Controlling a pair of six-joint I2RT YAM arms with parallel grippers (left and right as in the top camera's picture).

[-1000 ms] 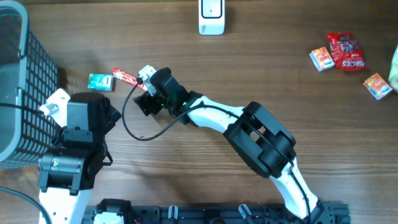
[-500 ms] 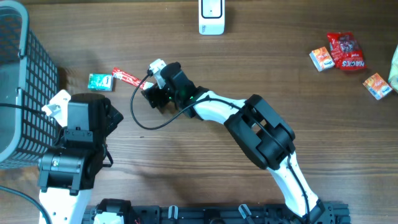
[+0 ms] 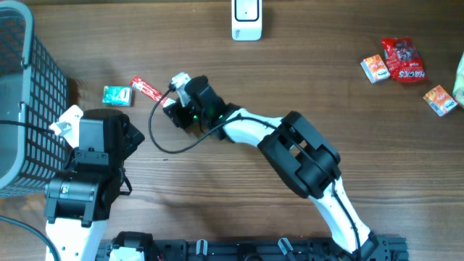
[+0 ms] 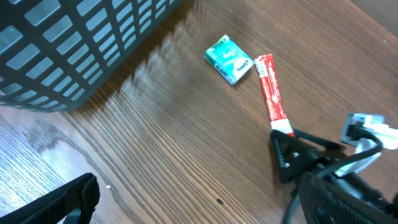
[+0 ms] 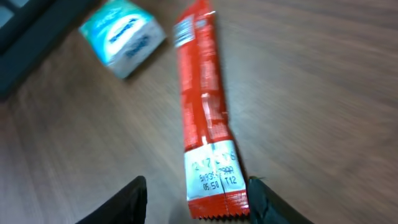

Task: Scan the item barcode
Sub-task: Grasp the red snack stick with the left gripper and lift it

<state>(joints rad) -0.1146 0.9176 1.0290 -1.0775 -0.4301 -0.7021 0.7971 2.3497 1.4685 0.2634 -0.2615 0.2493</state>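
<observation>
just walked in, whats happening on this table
The right gripper is down at one end of a red stick packet on the table, fingers open on either side, not gripping it yet. A small teal box lies beside the packet. The left gripper sits open by the basket, holding nothing. The white scanner stands at the far edge.

The table (image 4: 155, 143) is brown wood-grain, smooth with a soft sheen (the basket's bars mirror faintly in it). The basket (image 4: 56, 43) looks like matt grey plastic. The red stick packet (image 5: 205, 112) is glossy film, its end crimped to a saw-tooth edge. The teal packet (image 5: 121, 34) has a shiny printed wrap. The scanner (image 3: 246, 18) is smooth white plastic.
</observation>
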